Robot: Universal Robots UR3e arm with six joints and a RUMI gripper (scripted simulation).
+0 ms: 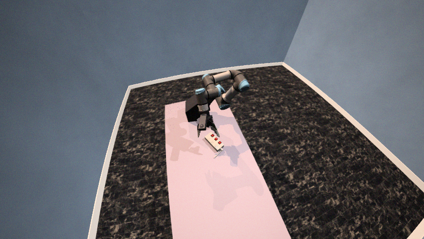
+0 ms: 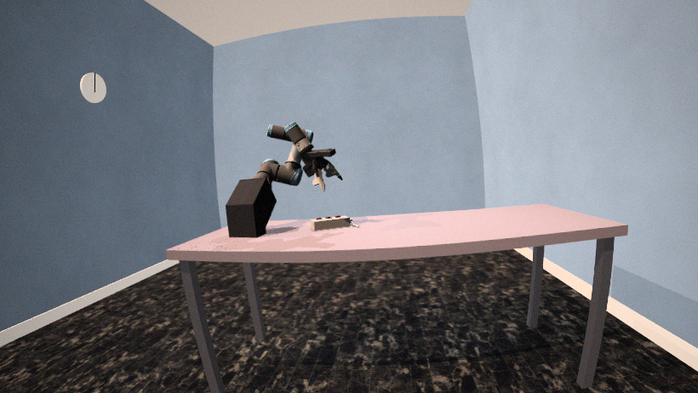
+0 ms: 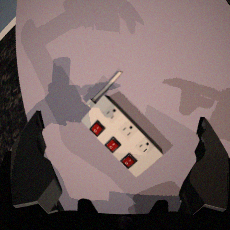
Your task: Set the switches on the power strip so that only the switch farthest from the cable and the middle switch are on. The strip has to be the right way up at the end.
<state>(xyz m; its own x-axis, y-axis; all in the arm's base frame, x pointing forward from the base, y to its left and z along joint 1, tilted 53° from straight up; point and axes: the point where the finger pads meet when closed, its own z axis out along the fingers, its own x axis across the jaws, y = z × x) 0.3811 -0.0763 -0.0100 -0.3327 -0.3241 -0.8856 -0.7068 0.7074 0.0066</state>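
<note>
A cream power strip (image 1: 214, 140) lies flat on the pink table, switches up. It carries three red switches (image 3: 112, 145) in a row and a short grey cable stub (image 3: 106, 88) at one end. It also shows in the side view (image 2: 330, 222). I cannot tell which switches are on. My gripper (image 1: 207, 130) (image 2: 328, 180) hangs in the air above the strip's end away from the cable, well clear of it. Its fingers stand wide open and empty; in the wrist view (image 3: 120, 210) they frame the strip on both sides.
The arm's dark base block (image 2: 249, 207) stands on the table at the end near the strip. The table's long edges run close on either side of the strip (image 1: 237, 124).
</note>
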